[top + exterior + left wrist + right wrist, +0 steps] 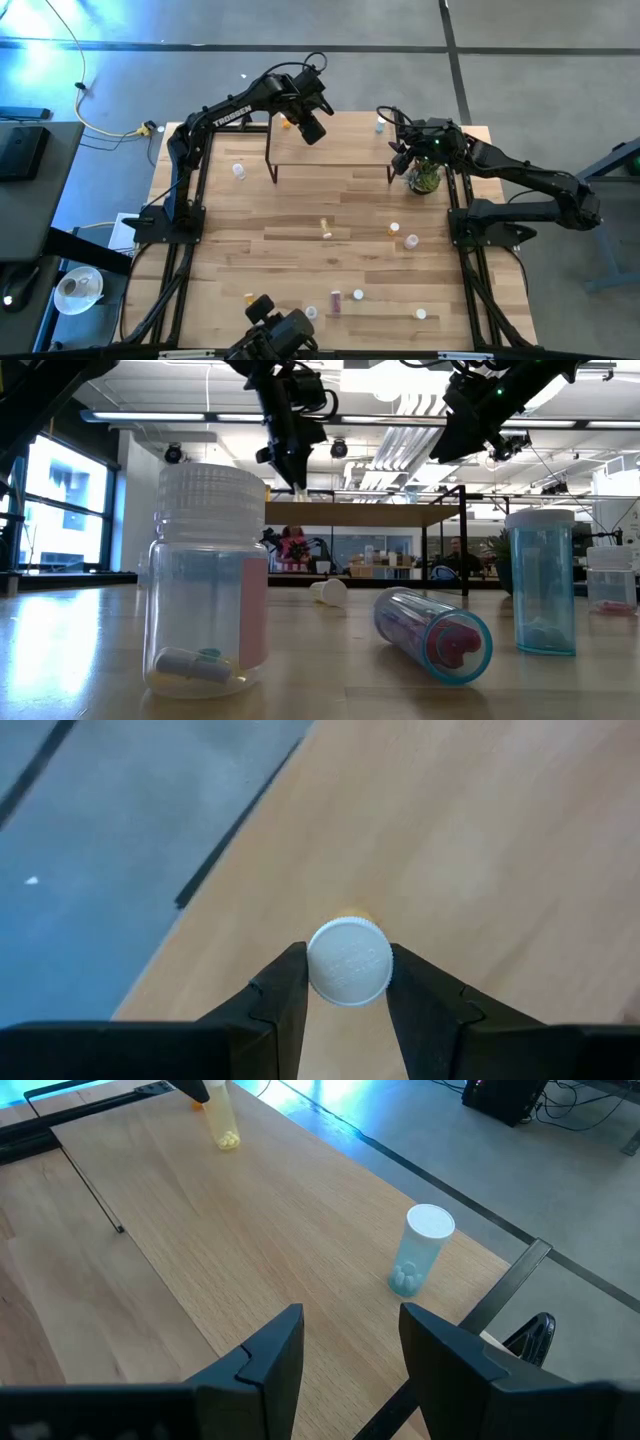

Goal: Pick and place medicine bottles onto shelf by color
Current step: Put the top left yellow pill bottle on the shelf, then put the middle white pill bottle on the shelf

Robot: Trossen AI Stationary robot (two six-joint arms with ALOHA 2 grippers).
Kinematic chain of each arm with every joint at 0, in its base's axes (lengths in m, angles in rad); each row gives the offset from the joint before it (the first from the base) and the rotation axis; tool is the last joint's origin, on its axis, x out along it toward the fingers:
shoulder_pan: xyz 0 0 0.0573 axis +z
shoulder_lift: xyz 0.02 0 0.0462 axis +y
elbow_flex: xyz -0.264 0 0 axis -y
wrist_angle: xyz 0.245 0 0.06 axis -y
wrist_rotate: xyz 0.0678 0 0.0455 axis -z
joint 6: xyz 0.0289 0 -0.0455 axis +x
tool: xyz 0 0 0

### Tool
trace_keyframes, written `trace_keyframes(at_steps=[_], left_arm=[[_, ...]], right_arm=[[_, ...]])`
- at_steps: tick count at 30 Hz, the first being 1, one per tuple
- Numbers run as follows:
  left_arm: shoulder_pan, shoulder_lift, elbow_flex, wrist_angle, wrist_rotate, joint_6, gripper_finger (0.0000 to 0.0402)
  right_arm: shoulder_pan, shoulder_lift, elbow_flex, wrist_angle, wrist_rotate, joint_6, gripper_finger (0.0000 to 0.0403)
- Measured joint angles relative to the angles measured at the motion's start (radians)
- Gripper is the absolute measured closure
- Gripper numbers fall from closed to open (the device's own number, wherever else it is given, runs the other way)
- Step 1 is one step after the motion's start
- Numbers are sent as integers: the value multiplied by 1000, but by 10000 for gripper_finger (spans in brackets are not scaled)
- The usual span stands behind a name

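My left gripper (290, 121) hangs over the far left end of the small riser shelf with a light wooden top and thin black metal legs (330, 150), toward eleven o'clock on the big plank table (330, 230). Its jaws are pinched on a small orange bottle with a white ribbed cap (349, 961); in the left wrist view the cap sits squeezed between my two dark fingers (283, 995), with the shelf's pale wood below it. In the right wrist view the same bottle shows yellowish, with pills in its base, just above the shelf top.

My right gripper (405, 150) hovers at the shelf's right end, about one o'clock, jaws spread and holding nothing. Just beyond it a pale blue bottle with a white cap (421, 1251) stands upright at the shelf's far right corner. A small green potted plant (424, 178) sits on the table under that arm.

Other bottles lie scattered on the table: one white-capped at nine o'clock (238, 171), a yellowish one near the centre (326, 229), an orange one and a white one (411, 241) toward three o'clock, and several along the near edge, among them a purple one (336, 301).

In the low view, a clear bottle with a pink label (207, 585) stands close by, a blue-tinted one lies on its side (432, 634), and a capped blue one (543, 581) stands upright.
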Motion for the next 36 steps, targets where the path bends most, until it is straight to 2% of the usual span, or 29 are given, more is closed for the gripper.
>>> trace_keyframes(at_steps=[8,13,18,36], left_arm=[[0,0,0,0,9,13,285],[0,0,0,0,-36,15,260],[0,-1,0,12,-38,13,243],[0,-1,0,42,-51,-47,241]], right_arm=[[0,0,0,0,0,0,247],[0,0,0,0,0,0,247],[0,0,0,0,0,0,247],[0,0,0,0,0,-7,247]])
